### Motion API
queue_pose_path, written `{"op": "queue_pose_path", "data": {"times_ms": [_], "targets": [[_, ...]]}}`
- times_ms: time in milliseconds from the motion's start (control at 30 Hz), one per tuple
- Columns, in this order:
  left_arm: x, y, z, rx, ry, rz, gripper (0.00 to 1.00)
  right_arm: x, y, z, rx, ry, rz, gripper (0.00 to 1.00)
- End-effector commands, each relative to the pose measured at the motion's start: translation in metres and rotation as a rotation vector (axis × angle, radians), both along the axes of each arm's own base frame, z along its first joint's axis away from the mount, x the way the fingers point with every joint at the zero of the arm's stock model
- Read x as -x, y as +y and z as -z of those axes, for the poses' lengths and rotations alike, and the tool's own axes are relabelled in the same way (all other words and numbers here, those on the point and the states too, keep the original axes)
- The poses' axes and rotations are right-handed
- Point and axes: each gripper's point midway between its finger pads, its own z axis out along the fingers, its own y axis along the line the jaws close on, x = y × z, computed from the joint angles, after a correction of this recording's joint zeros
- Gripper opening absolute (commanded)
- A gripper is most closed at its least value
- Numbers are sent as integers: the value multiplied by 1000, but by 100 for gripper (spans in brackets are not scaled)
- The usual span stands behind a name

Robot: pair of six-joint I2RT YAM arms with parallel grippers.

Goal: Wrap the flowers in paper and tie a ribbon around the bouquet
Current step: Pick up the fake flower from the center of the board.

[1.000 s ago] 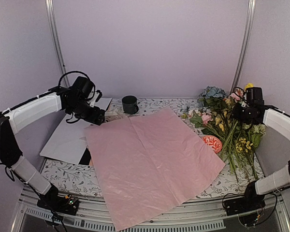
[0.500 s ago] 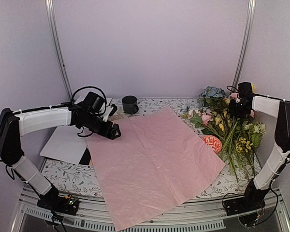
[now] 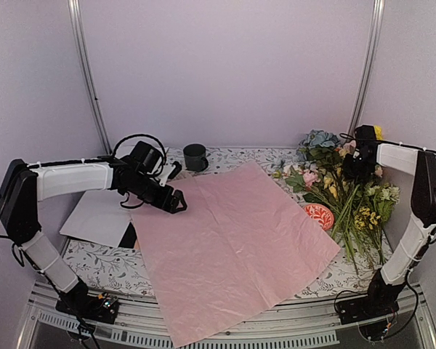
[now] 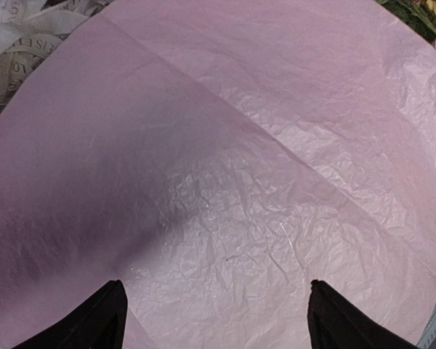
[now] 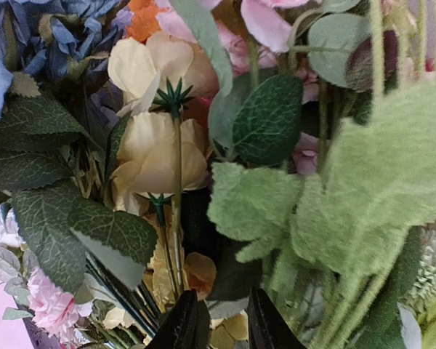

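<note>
booth: lilac walls, two metal uprights at the back, desk (image 3: 109,265) under a leaf-print cover
left claw (image 3: 176,203): spread wide, nothing in it, hanging just above the paper's far-left corner; wrist view shows both fingertips over bare sheet
right claw (image 5: 221,323): nosed into the blooms at the desk's far-right edge; tips nearly together with a thin gap, stems and leaves crowd them, can't tell if anything is pinched
paper (image 3: 232,233): pinkish-lilac sheet, flat and unfolded, set diamond-wise over the desk centre, near corner hanging off the near edge; crease lines visible
flowers (image 3: 312,163): far-right corner, blue head at the back, pink blooms and green leaves in front, lying off the paper's right corner, unwrapped
loose stems (image 3: 363,211): yellow-and-green pile along the right edge, just beside the flowers
red disc (image 3: 320,216): between paper and loose stems
ribbon heap (image 4: 22,51): pale and tan printed bands just off the paper's far-left corner
dark cup (image 3: 195,156): far edge, upright
white sheet (image 3: 102,214): left edge, partly under the paper
</note>
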Motion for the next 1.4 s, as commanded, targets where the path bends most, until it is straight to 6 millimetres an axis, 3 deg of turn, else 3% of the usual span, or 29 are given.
{"op": "queue_pose_path", "data": {"times_ms": [0, 133, 267, 367, 533, 633, 733, 1033, 1367], "targets": [[-4, -10, -9, 15, -32, 28, 87, 14, -12, -49, 88, -70, 27, 28], [-7, -6, -8, -2, -41, 17, 87, 26, -19, -22, 71, -21, 36, 34], [-5, -6, -10, 1, -42, 22, 86, 18, -11, 3, 25, 27, -4, 34], [-4, -4, -9, -7, -43, 19, 87, 2, -8, -2, 10, 12, -21, 33], [-4, -4, -9, -11, -42, 22, 87, 2, -11, 14, 21, 48, -13, 29], [-2, -10, -13, 14, -40, 43, 87, 0, -9, 13, 25, 45, -28, 18], [-2, -10, -13, 16, -41, 46, 87, -1, -18, -4, 71, 10, -5, 2], [-2, -11, -19, 27, -57, 50, 87, 6, -41, -88, 235, -144, 42, 0], [-1, -14, -35, 68, -88, 60, 87, 17, -14, -210, 245, -527, -106, 0]]}}
